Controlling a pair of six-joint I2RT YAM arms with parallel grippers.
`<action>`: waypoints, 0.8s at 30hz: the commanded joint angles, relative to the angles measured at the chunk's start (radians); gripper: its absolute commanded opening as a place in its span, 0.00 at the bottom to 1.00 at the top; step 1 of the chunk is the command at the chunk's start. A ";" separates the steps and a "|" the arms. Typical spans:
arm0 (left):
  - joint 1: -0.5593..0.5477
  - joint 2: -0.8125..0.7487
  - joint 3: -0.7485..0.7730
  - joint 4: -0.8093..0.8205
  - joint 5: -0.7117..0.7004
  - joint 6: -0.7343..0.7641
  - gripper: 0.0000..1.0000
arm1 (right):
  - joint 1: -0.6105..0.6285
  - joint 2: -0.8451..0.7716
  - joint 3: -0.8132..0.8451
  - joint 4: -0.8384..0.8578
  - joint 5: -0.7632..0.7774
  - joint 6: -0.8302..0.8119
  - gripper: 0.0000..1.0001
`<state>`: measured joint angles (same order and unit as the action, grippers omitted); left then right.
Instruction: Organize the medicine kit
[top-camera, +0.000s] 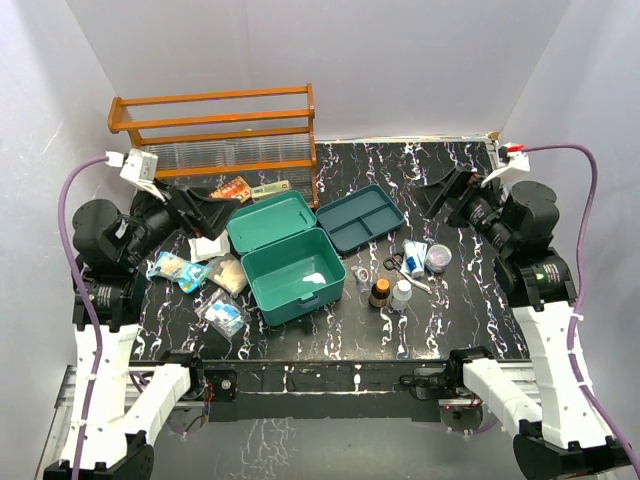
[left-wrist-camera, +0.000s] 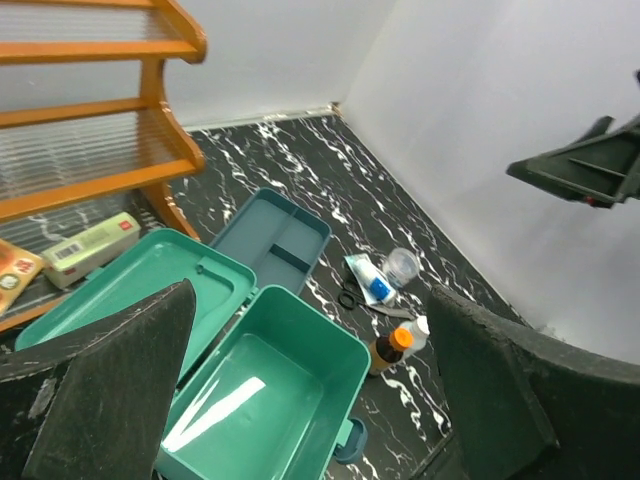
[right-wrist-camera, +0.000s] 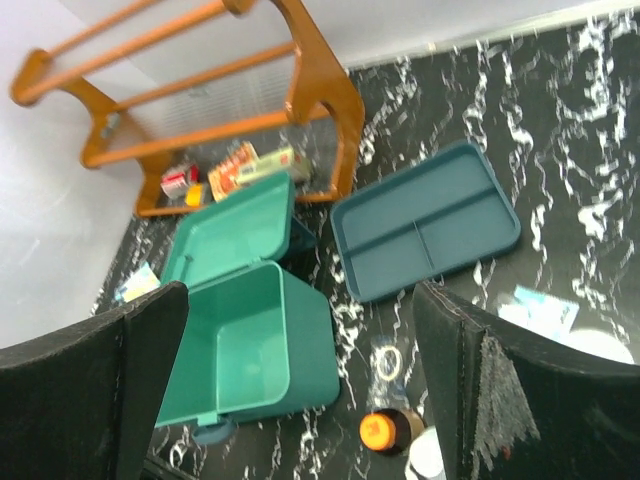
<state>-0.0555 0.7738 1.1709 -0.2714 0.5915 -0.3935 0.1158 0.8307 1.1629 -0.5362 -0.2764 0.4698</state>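
Teal-green rectangular plastic medicine kit sits centre-left on black marbled table, lid open and laid back toward brown wooden slatted rack. Your left gripper hangs just left of lid, fingers spread wide, nothing between them. Your right gripper hangs over far right of table, likewise spread wide and empty. Dark blue-teal three-compartment tray lies just right of lid. Small brown bottle with orange cap stands near kit's right side. Pale sachets lie scattered left of kit.
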 joint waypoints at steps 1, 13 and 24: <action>-0.006 0.028 -0.068 0.106 0.158 -0.003 0.99 | 0.002 0.000 -0.042 -0.058 0.011 -0.036 0.91; -0.033 0.122 -0.125 0.348 0.239 -0.108 0.99 | 0.009 0.099 -0.093 -0.256 0.239 -0.106 0.77; -0.035 0.133 -0.194 0.462 0.255 -0.174 0.99 | 0.311 0.276 -0.120 -0.343 0.447 0.043 0.62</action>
<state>-0.0875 0.9150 0.9817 0.1246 0.8242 -0.5571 0.3294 1.0740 1.0538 -0.8356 0.0200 0.4171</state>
